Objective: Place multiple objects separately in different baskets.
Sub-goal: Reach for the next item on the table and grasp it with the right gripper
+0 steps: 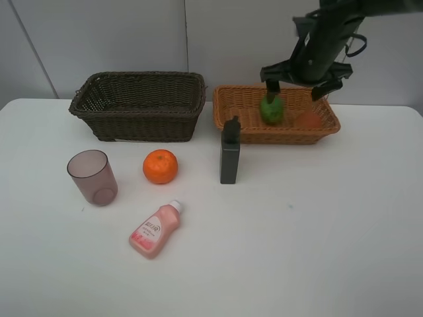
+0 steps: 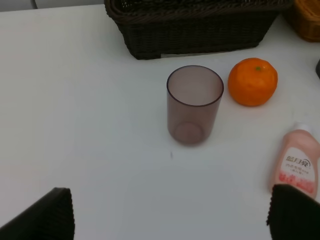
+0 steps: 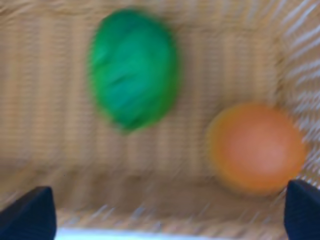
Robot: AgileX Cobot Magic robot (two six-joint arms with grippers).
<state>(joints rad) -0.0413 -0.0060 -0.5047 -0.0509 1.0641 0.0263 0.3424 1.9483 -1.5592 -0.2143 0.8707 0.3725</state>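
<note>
Your right gripper (image 1: 301,84) hangs jaws wide apart, gripping nothing, over the tan basket (image 1: 251,129). The green fruit (image 1: 271,109) and the red-orange fruit (image 1: 308,119) lie inside it, apart from each other. Your left gripper (image 2: 170,220) is spread wide too, above the table (image 2: 75,125) near the upright mauve cup (image 2: 194,105). The orange (image 1: 160,166), the lying pink bottle (image 1: 154,230) and the standing grey bottle (image 1: 230,159) sit outside both baskets.

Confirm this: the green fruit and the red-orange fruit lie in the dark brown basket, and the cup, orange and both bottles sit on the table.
Wrong basket. The green fruit and the red-orange fruit lie in the light tan basket, not the dark brown basket, as the exterior high view shows. The cup, orange, pink bottle and grey bottle sit on the table.
</note>
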